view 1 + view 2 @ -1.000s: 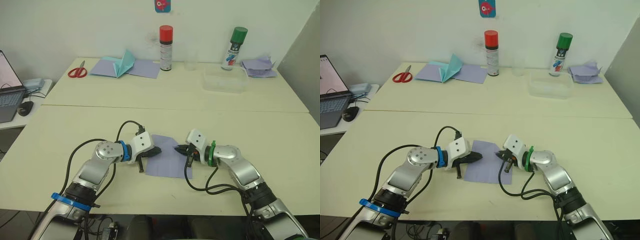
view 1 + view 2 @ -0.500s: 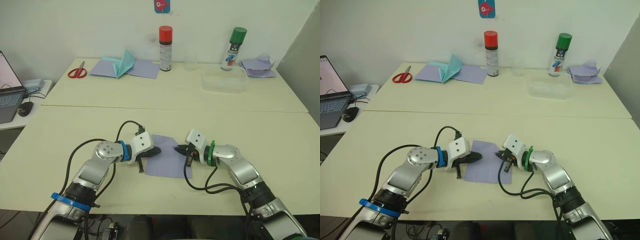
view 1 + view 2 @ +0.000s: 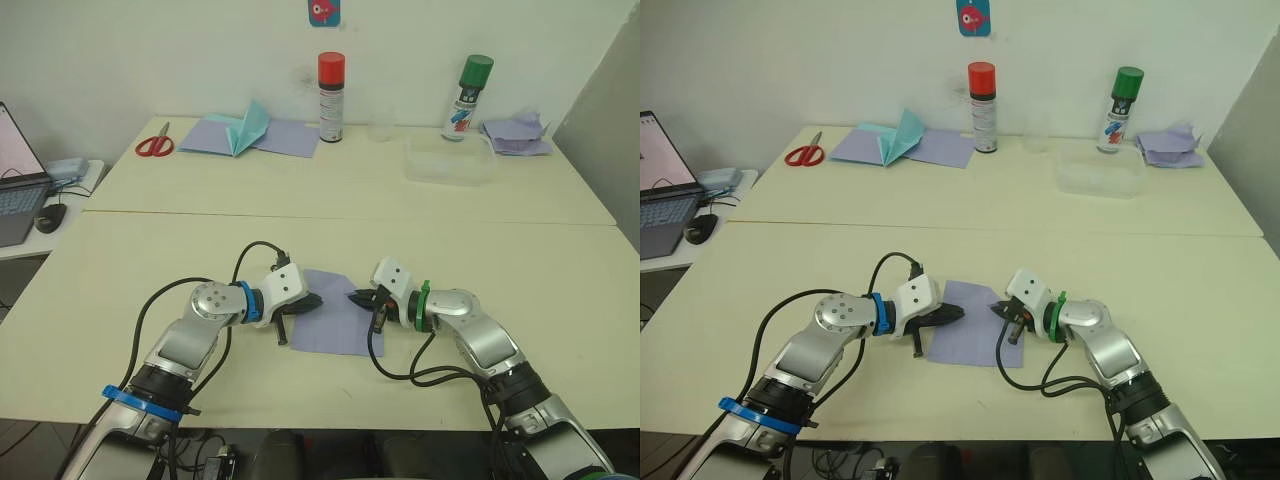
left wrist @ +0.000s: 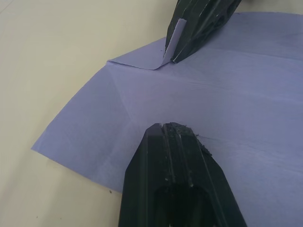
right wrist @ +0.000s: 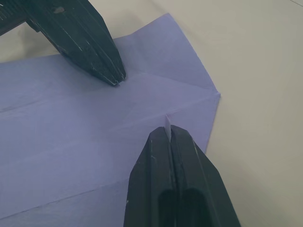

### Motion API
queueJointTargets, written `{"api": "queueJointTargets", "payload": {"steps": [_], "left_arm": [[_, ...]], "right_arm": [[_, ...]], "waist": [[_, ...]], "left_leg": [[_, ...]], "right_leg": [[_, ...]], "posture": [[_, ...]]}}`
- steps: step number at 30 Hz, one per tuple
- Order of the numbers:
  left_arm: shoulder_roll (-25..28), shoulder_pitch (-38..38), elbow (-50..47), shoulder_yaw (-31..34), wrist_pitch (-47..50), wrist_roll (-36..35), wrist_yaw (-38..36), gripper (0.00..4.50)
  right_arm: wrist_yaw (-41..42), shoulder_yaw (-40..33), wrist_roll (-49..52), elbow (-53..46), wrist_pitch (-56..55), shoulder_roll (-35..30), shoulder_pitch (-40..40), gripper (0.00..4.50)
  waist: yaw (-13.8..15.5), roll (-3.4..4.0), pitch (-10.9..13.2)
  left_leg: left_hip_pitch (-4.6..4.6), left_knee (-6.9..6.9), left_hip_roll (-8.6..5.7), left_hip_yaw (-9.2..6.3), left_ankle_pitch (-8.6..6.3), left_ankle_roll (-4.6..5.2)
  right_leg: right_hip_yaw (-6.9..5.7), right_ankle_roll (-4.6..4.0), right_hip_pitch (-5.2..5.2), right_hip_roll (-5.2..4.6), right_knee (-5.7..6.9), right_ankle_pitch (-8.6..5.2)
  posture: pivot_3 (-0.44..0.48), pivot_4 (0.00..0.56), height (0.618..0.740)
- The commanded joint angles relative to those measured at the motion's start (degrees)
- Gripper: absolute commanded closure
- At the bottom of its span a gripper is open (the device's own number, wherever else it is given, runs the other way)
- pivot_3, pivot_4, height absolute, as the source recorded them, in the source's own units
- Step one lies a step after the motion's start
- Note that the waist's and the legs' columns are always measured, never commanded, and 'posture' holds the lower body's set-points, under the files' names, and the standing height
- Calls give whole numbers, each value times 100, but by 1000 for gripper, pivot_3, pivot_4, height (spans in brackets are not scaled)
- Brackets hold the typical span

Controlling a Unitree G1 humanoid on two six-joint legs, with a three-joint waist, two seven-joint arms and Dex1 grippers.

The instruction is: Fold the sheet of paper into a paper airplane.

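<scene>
Nothing moved between a second ago and now: same poses, same lie of the paper in both head views. Far left, a laptop (image 3: 18, 200) on a side desk; at the back of the table (image 3: 120, 260), red scissors (image 3: 154, 145), then lavender sheets with a teal folded shape (image 3: 248, 130), a red-capped spray can (image 3: 331, 96), a clear plastic tub (image 3: 449, 160), a green-capped spray can (image 3: 468, 97) and a crumpled lavender heap (image 3: 518, 135). Near the front edge, the left gripper (image 3: 312, 300) with fingers pressed together, empty, tips planted on the left part of the sheet of paper (image 3: 338, 328) close to a lengthwise crease, pinning it down. Sheet flat on the table between the two arms, still a creased rectangle, no nose or wings formed yet. To its right, the right gripper (image 3: 357, 297) clamped on the sheet's far right corner, a small flap of paper standing up between the closed fingertips, seen plainly in the left wrist view (image 4: 173, 35) and right wrist view (image 5: 166, 124). Stillness likely a pause mid-fold: corner gripped, not yet carried across to the centre crease. Task judged early, first corner fold in hand. Next move probably a drag of the pinched corner toward the middle with the left tips holding; risk of the thin paper tearing or sliding out from under the pin.
</scene>
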Motion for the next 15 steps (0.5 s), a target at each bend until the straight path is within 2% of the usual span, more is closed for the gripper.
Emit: {"api": "queueJointTargets", "payload": {"steps": [1, 15], "left_arm": [[29, 98, 181, -174, 164, 214, -15, 4500], [26, 68, 213, -185, 147, 210, -44, 4500]], "right_arm": [[-53, -31, -127, 169, 64, -55, -41, 4492], [-83, -43, -128, 191, 44, -31, -64, 4492]], "waist": [[0, 0, 0], [0, 0, 0]], "left_leg": [[0, 0, 0, 0, 0, 0], [1, 0, 0, 0, 0, 0]], "right_leg": [[0, 0, 0, 0, 0, 0], [0, 0, 0, 0, 0, 0]], "posture": [[0, 150, 740], [0, 150, 740]]}}
